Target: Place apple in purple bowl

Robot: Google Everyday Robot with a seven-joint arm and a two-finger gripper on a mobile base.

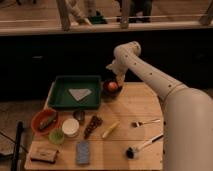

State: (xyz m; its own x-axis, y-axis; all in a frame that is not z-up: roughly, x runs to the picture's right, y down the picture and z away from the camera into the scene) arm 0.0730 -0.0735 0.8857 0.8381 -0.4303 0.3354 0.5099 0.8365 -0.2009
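Observation:
The apple point(113, 86), small and orange-red, lies inside the dark purple bowl point(106, 92) at the back of the wooden table, just right of the green tray. My gripper point(118, 76) hangs from the white arm directly above and slightly right of the bowl. I cannot tell whether it touches the apple.
A green tray point(59, 100) holds a grey triangular piece point(80, 93). An orange bowl point(36, 120), a white lid point(70, 127), a pale-green cup point(56, 136), a yellow banana-like piece point(110, 130), a fork point(145, 122), a brush point(142, 146) and a blue sponge point(83, 152) lie in front.

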